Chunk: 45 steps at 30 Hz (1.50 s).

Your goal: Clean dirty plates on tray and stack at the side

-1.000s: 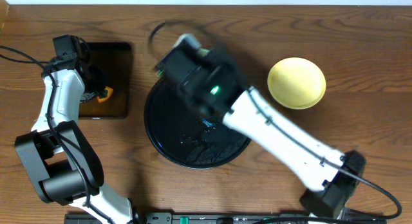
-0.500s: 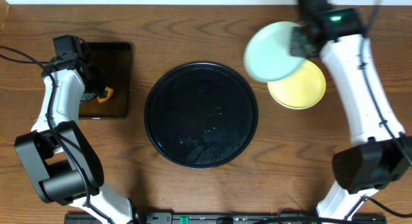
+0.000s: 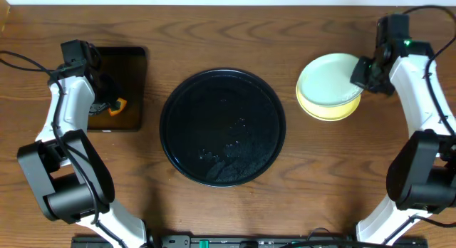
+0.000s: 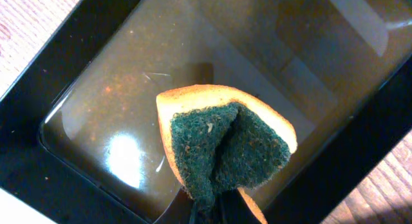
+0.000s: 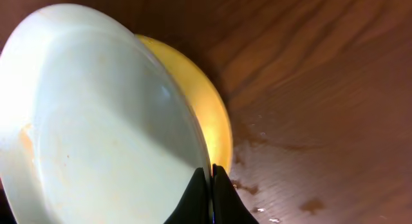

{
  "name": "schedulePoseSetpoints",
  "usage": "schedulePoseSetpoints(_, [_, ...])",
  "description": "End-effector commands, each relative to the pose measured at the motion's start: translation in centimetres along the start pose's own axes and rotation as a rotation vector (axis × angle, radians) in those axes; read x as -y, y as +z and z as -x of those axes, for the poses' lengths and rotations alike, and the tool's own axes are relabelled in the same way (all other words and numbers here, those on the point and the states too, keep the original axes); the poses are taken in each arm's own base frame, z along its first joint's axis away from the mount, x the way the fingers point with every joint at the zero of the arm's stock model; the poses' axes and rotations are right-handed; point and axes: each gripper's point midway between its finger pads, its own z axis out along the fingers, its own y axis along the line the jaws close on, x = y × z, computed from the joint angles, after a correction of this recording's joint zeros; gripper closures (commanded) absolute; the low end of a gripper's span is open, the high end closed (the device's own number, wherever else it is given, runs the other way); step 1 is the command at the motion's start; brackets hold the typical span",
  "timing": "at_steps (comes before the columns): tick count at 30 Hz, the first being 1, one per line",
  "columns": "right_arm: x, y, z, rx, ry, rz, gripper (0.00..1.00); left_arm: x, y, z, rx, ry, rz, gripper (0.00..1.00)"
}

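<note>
- Currently, a pale mint-blue round shallow plate (image 3: 326, 77) (image 5: 96, 121) is seen held above a pale yellow round shallow plate (image 3: 331, 112) (image 5: 207, 114), at the right side of the brown wooden table (image 3: 235, 34).
- The yellow plate is placed close beside the large round black tray (image 3: 221, 127), whose glossy surface is marked with wet streaks; this tray is set in the middle of the table.
- Only a crescent of the yellow plate is left showing along the near edge of the mint-blue one, which is shifted slightly toward the far side.
- The right gripper (image 3: 358, 78) (image 5: 209, 185) is clenched on the right rim of the mint-blue plate; in the right wrist view the rim is pinched between the two dark fingers.
- A faint orange tint is visible at one edge of the mint-blue plate in the right wrist view.
- Small wet spots are seen on the wood just beside the yellow plate.
- The left gripper (image 3: 107, 100) (image 4: 215, 210) is closed tightly on an orange sponge with a dark green scouring face (image 3: 116, 103) (image 4: 225, 147), which is folded in the grip.
- The sponge is held over the small rectangular black tray with a brownish inside (image 3: 132, 59) (image 4: 129, 89), at the left of the table; whether it touches the tray floor cannot be told.
</note>
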Motion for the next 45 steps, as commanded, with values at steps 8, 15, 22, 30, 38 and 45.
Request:
schedulePoseSetpoints(8, [-0.8,1.4,-2.5,-0.081,0.002,0.054,0.61,-0.5,0.6,-0.4,-0.017,0.013,0.015,0.92])
schedulePoseSetpoints(15, [-8.6,-1.7,-5.5,-0.216,-0.184,0.495,0.54,-0.1,0.6,0.6,0.022,0.011,-0.003,0.92])
schedulePoseSetpoints(22, [-13.1,-3.0,-8.8,-0.264,-0.309,0.581,0.51,1.0,0.7,2.9,0.115,0.008,-0.044,0.92])
schedulePoseSetpoints(30, [-18.0,-3.9,-13.1,-0.271,-0.481,0.596,0.51,1.5,4.0,3.7,0.134,0.032,-0.051,0.59])
schedulePoseSetpoints(38, [-21.1,-6.7,-14.3,-0.220,-0.569,0.643,0.55,1.7,2.2,4.3,0.162,0.031,-0.064,0.28])
schedulePoseSetpoints(45, [-20.9,-12.2,-12.8,-0.114,-0.587,0.693,0.46,4.2,-6.0,5.7,0.266,0.044,-0.229,0.25])
